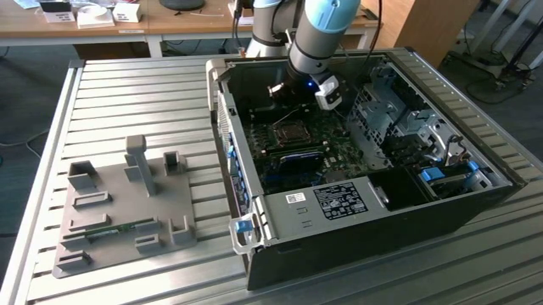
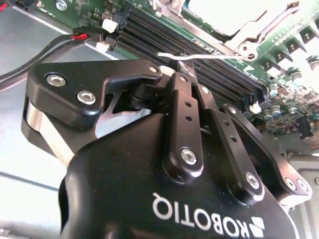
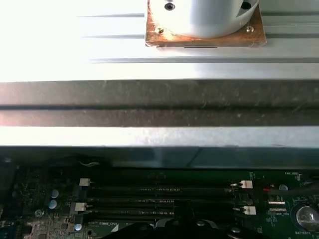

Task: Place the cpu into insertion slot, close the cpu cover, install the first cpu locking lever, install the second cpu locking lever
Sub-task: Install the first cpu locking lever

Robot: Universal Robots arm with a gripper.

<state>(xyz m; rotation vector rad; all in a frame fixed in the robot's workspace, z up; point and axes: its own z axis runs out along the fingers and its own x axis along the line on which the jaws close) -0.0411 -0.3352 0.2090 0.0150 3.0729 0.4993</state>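
My black two-finger gripper [image 2: 185, 67] is clenched: fingers [image 2: 182, 99] pressed together, nothing visibly caught between them. The tips sit right at the thin silver wire locking lever [image 2: 209, 56], though I can't tell if they touch it. The lever lies across the long black memory slots [image 2: 164, 35] on the green motherboard [image 2: 94, 12]. Just beyond, the square silver windowed cpu cover [image 2: 259, 27] lies over the socket, w/ the pale metal top of the cpu [image 2: 219, 12] showing thru its window. In the exterior view my arm [image 1: 327, 25] reaches into the open black computer case [image 1: 365, 235] on the ribbed metal table [image 1: 127, 95].
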